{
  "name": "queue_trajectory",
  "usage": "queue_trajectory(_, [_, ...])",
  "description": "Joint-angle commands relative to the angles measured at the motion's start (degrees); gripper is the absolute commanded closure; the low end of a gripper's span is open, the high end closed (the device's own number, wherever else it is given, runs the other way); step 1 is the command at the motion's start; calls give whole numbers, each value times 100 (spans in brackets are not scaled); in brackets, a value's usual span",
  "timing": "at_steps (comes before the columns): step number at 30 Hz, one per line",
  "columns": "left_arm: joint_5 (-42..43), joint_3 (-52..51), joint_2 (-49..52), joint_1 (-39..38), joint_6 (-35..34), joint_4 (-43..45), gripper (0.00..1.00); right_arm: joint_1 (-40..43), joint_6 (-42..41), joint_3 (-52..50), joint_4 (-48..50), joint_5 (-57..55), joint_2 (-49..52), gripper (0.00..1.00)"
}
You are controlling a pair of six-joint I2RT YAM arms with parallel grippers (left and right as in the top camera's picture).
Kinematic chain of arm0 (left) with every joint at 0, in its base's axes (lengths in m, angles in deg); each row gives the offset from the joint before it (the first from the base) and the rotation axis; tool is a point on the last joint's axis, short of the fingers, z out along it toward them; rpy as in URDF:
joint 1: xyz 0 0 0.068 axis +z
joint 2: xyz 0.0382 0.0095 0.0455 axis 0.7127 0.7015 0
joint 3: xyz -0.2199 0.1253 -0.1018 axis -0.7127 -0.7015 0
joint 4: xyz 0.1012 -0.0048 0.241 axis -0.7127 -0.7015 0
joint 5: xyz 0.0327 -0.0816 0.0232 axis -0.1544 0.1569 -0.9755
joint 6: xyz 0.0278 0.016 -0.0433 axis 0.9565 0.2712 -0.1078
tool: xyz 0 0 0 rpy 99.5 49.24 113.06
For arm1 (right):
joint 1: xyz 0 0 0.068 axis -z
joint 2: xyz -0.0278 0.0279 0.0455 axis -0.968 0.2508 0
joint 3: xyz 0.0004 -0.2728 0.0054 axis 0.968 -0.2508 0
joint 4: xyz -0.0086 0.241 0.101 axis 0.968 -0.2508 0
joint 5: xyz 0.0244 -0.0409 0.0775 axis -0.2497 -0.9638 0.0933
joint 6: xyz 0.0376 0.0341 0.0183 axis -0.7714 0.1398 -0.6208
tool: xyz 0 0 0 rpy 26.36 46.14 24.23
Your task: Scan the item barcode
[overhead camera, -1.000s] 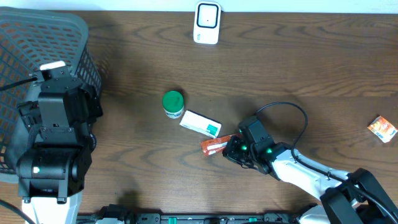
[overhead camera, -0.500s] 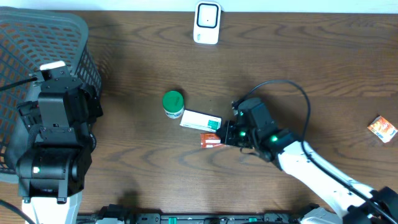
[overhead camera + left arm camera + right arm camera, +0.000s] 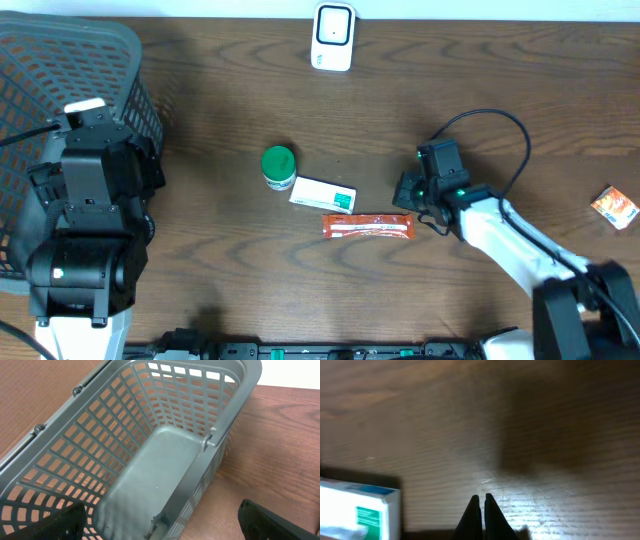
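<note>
A long red-orange packet (image 3: pixel 367 227) lies flat on the wooden table, just below a white-and-green box (image 3: pixel 322 197) (image 3: pixel 355 512) and a green-lidded jar (image 3: pixel 279 167). The white scanner (image 3: pixel 333 37) stands at the far edge. My right gripper (image 3: pixel 406 196) (image 3: pixel 481 498) hovers at the packet's right end, shut, with nothing between its fingers. The left gripper (image 3: pixel 165 525) stands wide open and holds nothing above the grey basket (image 3: pixel 165 460), where the left arm (image 3: pixel 90 190) sits at the left side.
The basket (image 3: pixel 60 60) fills the table's left end. A second small orange packet (image 3: pixel 613 207) lies near the right edge. The right arm's cable (image 3: pixel 500 125) loops above the gripper.
My right gripper has swung right and away from the box. The red-orange packet, partly hidden under the gripper before, now lies stretched out flat on the table. The left arm has not moved.
</note>
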Motion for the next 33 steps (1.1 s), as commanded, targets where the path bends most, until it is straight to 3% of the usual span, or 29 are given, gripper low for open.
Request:
queue_trajectory(1, [-48,-33,-20,33,-31,2,4,35,201,33,33,-39,433,99])
queue_trajectory(7, [-48,-33,-20,33,-28,2,4,35,201,33,-282,511,525,99])
queue_trajectory(14, [-48,-33,-20,33,-28,2,4,-57,199,33,-898,2061,516,99])
queue_trajectory(24, [-48,-33,-20,33,-31,2,4,-540,-17,33,-2218,2186,514,99])
queue_trajectory(33, [-48,-33,-20,33,-28,2,4,-647,-4,33,-2267,3665,503,99])
